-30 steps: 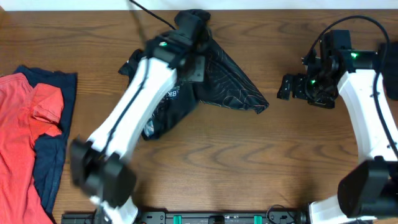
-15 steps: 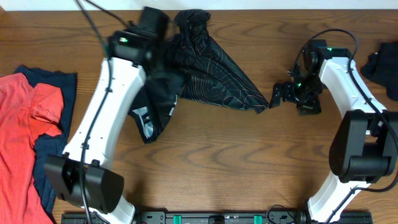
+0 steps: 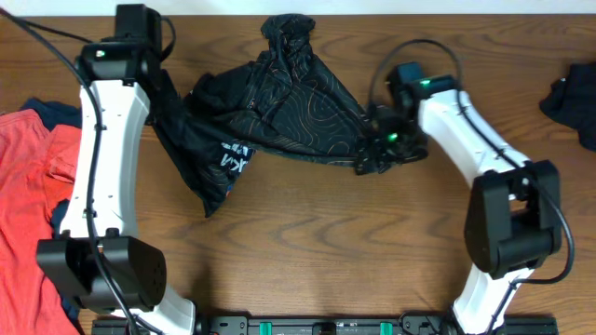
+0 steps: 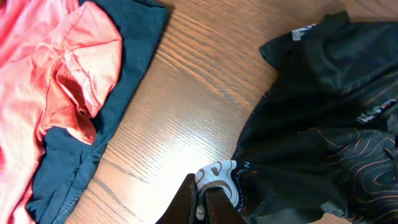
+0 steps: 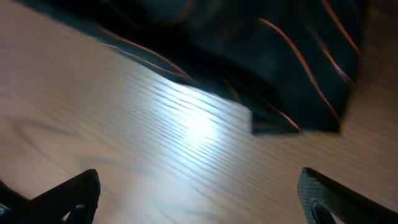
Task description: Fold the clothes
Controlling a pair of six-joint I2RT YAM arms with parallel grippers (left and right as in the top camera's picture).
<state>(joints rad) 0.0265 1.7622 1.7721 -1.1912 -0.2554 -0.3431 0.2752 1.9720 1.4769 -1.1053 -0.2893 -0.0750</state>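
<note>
My left gripper [image 4: 202, 198] is clenched on the black jersey [image 3: 279, 121]. It pinches a fold of hem with a white swirl print, at the garment's 10 o'clock end. From that pinch a loose flap with white lettering drapes down toward 7 o'clock. The main body spreads across the table [image 3: 326, 261] toward 3 o'clock and narrows to a pointed corner. A bunched peak of the jersey reaches up to 12 o'clock, nearly touching the white strip [image 3: 419, 7] along the far edge.

My right gripper [image 5: 199, 199] hangs over that 3 o'clock corner, fingers spread wide and nothing between them. The wrist view there is blurred, so the corner seems to lie just ahead of my fingertips, though I cannot be sure.

The jersey's lower edge runs fairly straight from the flap to the corner. Below it, from 4 round to 8 o'clock, there is only bare wood, the widest open room on the table.

At 9 o'clock the red top [image 4: 43, 81] lies on the navy top [image 4: 134, 43], and the navy shows as a border along its edge. A band of bare wood keeps both apart from the jersey.

At 2 o'clock a dark cloth [image 3: 570, 102] sits against the right edge, well apart from my right gripper.

The surface is brown wood grain with a bright glare patch under the right wrist
</note>
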